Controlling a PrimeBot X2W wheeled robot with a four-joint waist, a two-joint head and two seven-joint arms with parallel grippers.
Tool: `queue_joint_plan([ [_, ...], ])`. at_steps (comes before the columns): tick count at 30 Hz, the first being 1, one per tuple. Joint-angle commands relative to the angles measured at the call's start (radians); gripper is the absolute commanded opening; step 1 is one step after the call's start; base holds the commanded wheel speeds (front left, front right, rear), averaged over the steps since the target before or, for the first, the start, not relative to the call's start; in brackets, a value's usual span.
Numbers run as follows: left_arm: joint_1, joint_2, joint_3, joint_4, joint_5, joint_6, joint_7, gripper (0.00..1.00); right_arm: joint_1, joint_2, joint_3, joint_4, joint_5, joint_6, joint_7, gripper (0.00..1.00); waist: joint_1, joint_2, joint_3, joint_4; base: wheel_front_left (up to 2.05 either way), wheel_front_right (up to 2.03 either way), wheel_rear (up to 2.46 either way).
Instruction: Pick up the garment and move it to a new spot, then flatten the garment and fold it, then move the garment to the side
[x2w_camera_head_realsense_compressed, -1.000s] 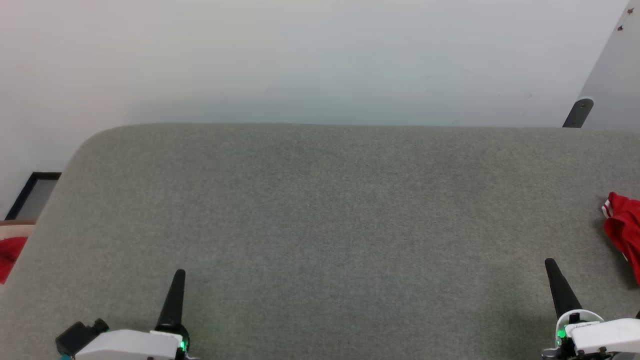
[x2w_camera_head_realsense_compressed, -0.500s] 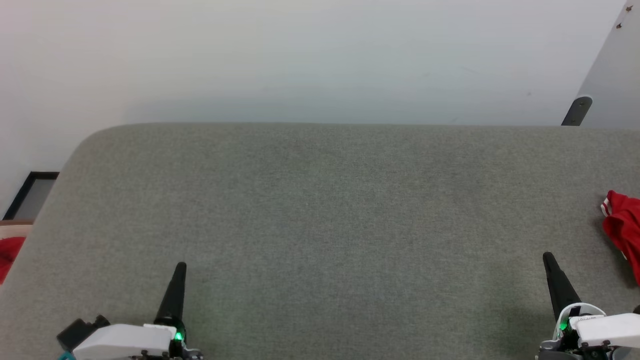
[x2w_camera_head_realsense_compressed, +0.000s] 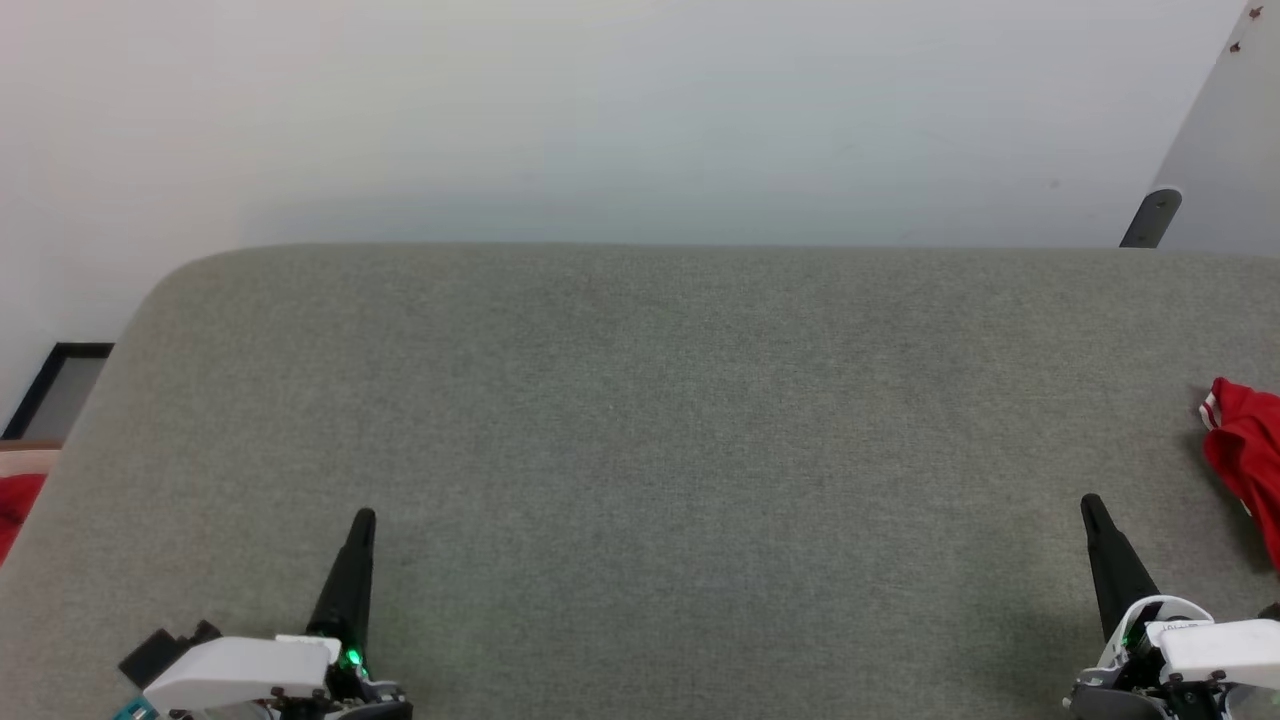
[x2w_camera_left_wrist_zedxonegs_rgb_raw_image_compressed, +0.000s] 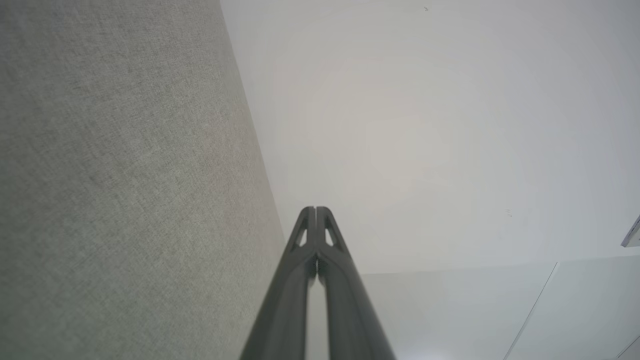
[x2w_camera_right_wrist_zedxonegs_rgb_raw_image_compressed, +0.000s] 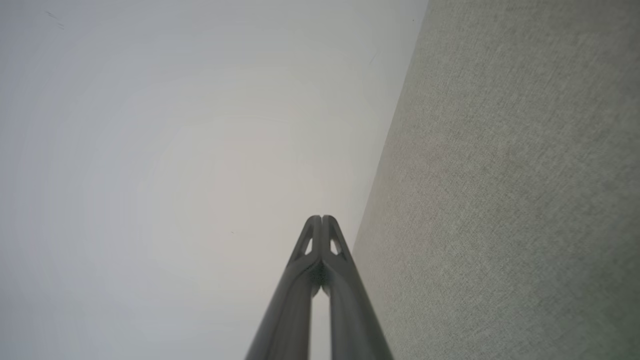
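Note:
The garment (x2w_camera_head_realsense_compressed: 1245, 450), red with a bit of white striped trim, lies bunched at the right edge of the grey fabric surface (x2w_camera_head_realsense_compressed: 640, 420), cut off by the picture's edge. My right gripper (x2w_camera_head_realsense_compressed: 1090, 500) is shut and empty, its tip a short way left of and nearer than the garment. At the lower left my left gripper (x2w_camera_head_realsense_compressed: 363, 516) is also shut and empty, far from it. The left wrist view has the left gripper (x2w_camera_left_wrist_zedxonegs_rgb_raw_image_compressed: 316, 209) with fingers pressed together, and the right wrist view has the right gripper (x2w_camera_right_wrist_zedxonegs_rgb_raw_image_compressed: 321, 218) the same way, both against a pale wall.
A pale wall (x2w_camera_head_realsense_compressed: 640, 120) rises behind the surface's far edge. A grey panel with a dark bracket (x2w_camera_head_realsense_compressed: 1150, 215) stands at the upper right. Off the left edge are a black-framed object (x2w_camera_head_realsense_compressed: 60, 385) and a plain red cloth (x2w_camera_head_realsense_compressed: 12, 505).
Both grippers have crept forward over the grey surface, still shut. The head view has shifted slightly. The garment lies as before.

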Motion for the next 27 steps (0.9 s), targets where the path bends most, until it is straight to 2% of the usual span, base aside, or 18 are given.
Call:
queue_joint_plan([
  [1, -0.015, -0.002, 0.004, 0.000, -0.017, -0.003, 0.006, 0.00, -0.013, 0.001, -0.003, 0.002, 0.017, 0.000, 0.004, 0.00, 0.0000, 0.0000, 0.000, 0.000, 0.00, 0.00, 0.00],
  [16, -0.032, -0.008, 0.010, 0.006, -0.111, -0.004, 0.031, 0.00, -0.032, 0.012, -0.006, 0.018, 0.104, 0.000, 0.019, 0.00, 0.0000, 0.0000, 0.005, -0.004, 0.00, 0.00, 0.00],
  [27, -0.033, -0.007, 0.010, 0.006, -0.111, -0.004, 0.033, 0.00, -0.026, 0.012, -0.006, 0.017, 0.104, 0.000, 0.019, 0.00, 0.0000, 0.0000, 0.005, -0.005, 0.00, 0.00, 0.00],
])
